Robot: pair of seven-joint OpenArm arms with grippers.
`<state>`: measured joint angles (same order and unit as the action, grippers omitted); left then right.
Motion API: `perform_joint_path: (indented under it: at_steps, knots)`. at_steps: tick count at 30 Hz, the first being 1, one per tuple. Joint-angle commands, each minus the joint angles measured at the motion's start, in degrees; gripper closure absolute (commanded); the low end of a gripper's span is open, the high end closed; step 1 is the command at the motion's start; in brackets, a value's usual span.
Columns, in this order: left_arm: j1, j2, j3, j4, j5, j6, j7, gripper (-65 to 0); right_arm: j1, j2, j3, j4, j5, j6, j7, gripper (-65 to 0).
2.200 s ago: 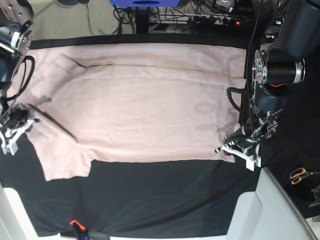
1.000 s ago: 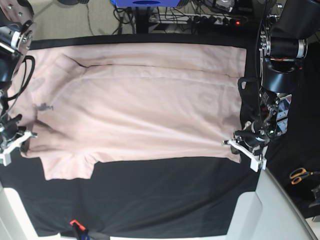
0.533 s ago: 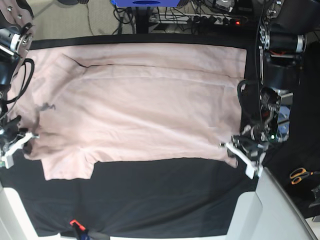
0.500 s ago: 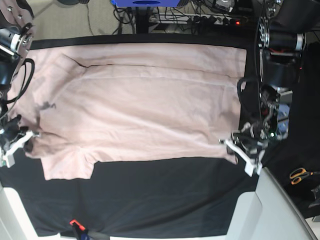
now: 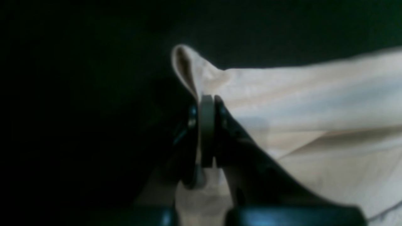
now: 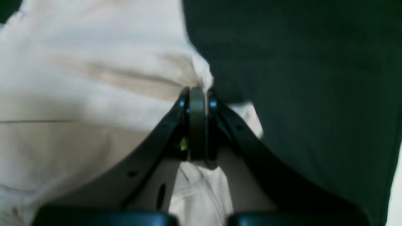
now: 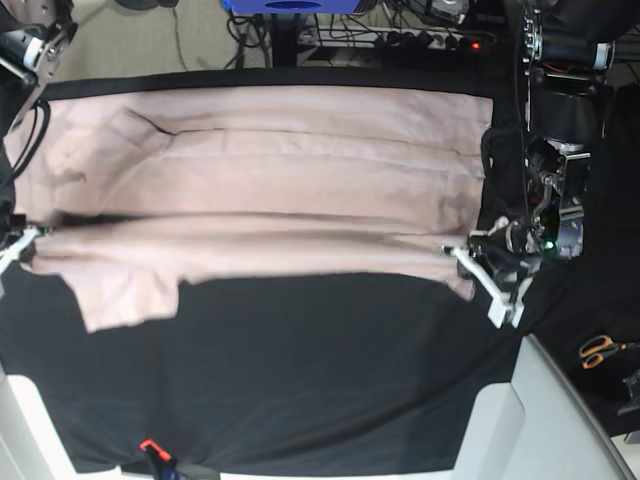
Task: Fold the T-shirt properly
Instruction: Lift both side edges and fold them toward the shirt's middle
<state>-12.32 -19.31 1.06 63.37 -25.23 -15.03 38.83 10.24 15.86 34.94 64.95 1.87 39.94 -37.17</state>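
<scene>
The pale pink T-shirt (image 7: 270,170) lies spread across the black table cloth (image 7: 300,380). Its near edge is raised into a taut ridge that runs between my two grippers. My left gripper (image 7: 470,262) is at the shirt's right near corner, shut on the fabric. In the left wrist view the gripper (image 5: 205,103) pinches a fold of shirt (image 5: 314,94). My right gripper (image 7: 18,242) is at the left edge, shut on the shirt near the sleeve. The right wrist view shows it (image 6: 198,94) closed on cloth (image 6: 78,62). One sleeve (image 7: 125,300) hangs forward at the left.
Orange-handled scissors (image 7: 600,350) lie at the right on the cloth. A small orange and black tool (image 7: 152,452) sits at the near edge. A white table corner (image 7: 560,420) shows at the bottom right. Cables and a power strip (image 7: 440,40) lie beyond the far edge.
Both grippers have lifted the shirt's near edge and drawn it up and away from the front. The near hem has moved back and a long ridge has formed across the shirt.
</scene>
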Motion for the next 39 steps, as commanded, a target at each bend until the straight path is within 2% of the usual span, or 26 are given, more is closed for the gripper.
perform_joint_path:
  at_steps: [1, 6, 11, 12, 14, 17, 19, 24, 27, 30, 32, 35, 37, 39]
  knots:
    - [0.1, -1.1, -0.4, 2.6, -0.3, -0.3, 0.2, 0.0, 0.6, 1.0, 0.2, 2.0, 0.7, 0.1, 0.2, 0.0]
    - [5.3, -2.4, -0.4, 8.6, -0.3, -0.3, 0.5, 0.0, -1.8, 0.2, 0.2, 4.6, 0.7, 0.1, -4.8, 0.0]
    - [9.1, -2.4, -0.4, 8.9, -0.3, -0.2, 0.3, 0.0, -2.7, -0.8, 0.3, 3.9, 0.7, 0.1, -5.6, -0.5]
    - [9.5, -2.4, -0.4, 8.7, -0.3, -0.2, 0.2, 0.0, -3.0, -1.0, 0.4, 4.2, 0.7, 0.1, -5.6, -2.3]
    - [9.9, -2.4, -0.4, 8.7, -0.3, -0.2, 0.2, 0.0, -3.0, -1.3, 1.7, 4.3, 0.7, -0.5, -5.7, -9.8]
    - [10.0, -2.5, -0.4, 8.7, -0.2, -0.2, 0.2, 0.0, -3.3, -1.5, 3.1, 4.5, 0.6, -5.7, -5.7, -24.9]
    - [10.1, -2.9, -0.4, 8.8, 1.6, -0.2, 0.2, 0.0, -4.0, -1.5, 4.1, 4.9, 0.7, -7.1, -5.4, -31.4]
    - [10.1, -1.5, -0.4, 9.1, 9.6, -0.2, 0.2, 0.0, -4.0, -3.0, 5.0, 13.0, 0.7, -7.4, -3.7, -28.7]
    - [10.1, -1.1, -0.4, 9.2, 9.8, -0.2, 0.2, 0.0, -2.1, -3.0, 0.4, 13.0, 0.7, -7.4, 0.4, -32.3]
    - [10.1, -1.0, -0.4, 9.2, 9.8, -0.2, 0.2, 0.0, 3.7, -0.3, -7.5, 2.2, 0.7, -7.4, 4.2, -41.4]
    - [10.1, -1.0, -0.4, 9.2, 9.8, -0.2, 0.2, 0.0, 8.9, 1.1, -11.3, -9.3, 0.7, -7.4, 7.6, -44.7]
    - [10.1, -1.0, -0.4, 9.2, 9.8, -0.2, 0.2, 0.0, 16.8, 2.9, -14.8, -28.2, 0.6, -7.5, 15.1, -44.9]
    - [10.1, -1.0, -0.4, 9.2, 9.8, -0.2, 0.2, 0.0, 20.9, 4.2, -15.9, -39.1, 0.6, -7.7, 22.1, -44.7]
    - [10.1, -1.0, -0.4, 9.2, 9.8, -0.2, 0.2, 0.0, 23.1, 4.7, -17.0, -46.3, 0.6, -10.3, 27.4, -45.2]
